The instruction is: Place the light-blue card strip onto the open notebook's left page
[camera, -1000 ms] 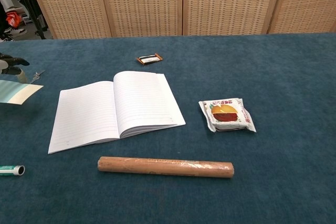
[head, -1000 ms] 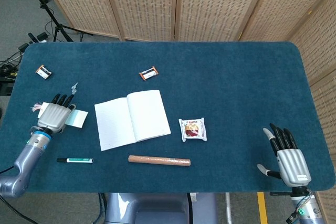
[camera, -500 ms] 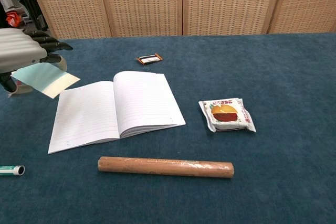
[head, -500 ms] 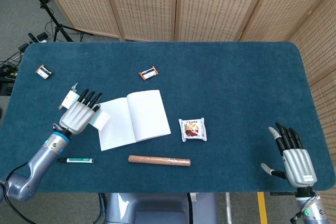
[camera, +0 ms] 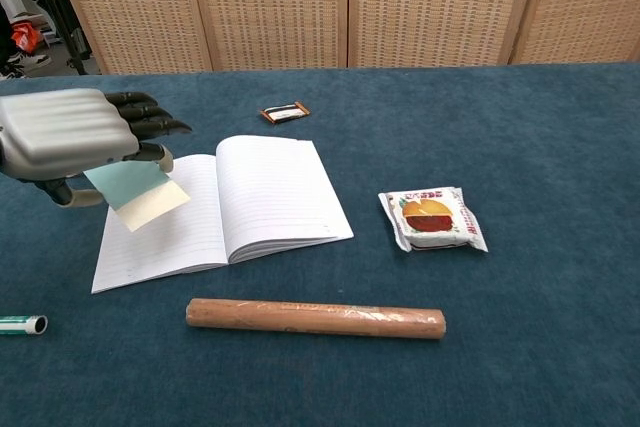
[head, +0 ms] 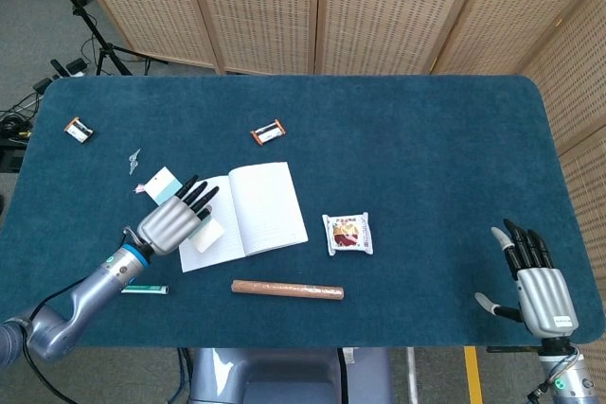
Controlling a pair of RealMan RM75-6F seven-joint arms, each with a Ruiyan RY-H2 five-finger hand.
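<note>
Left robot hand [camera: 75,137] grips the light-blue card strip [camera: 137,194] above the open notebook [head: 241,215] – over its left page, not touching. Right robot hand [head: 535,276] near right of bench [head: 426,149], fingers apart, holding nothing.

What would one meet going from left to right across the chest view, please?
Pen → left hand holding the card strip → notebook → snack packet.

left hand [head: 173,222] with card strip [head: 209,232] over notebook [head: 244,214]
</note>
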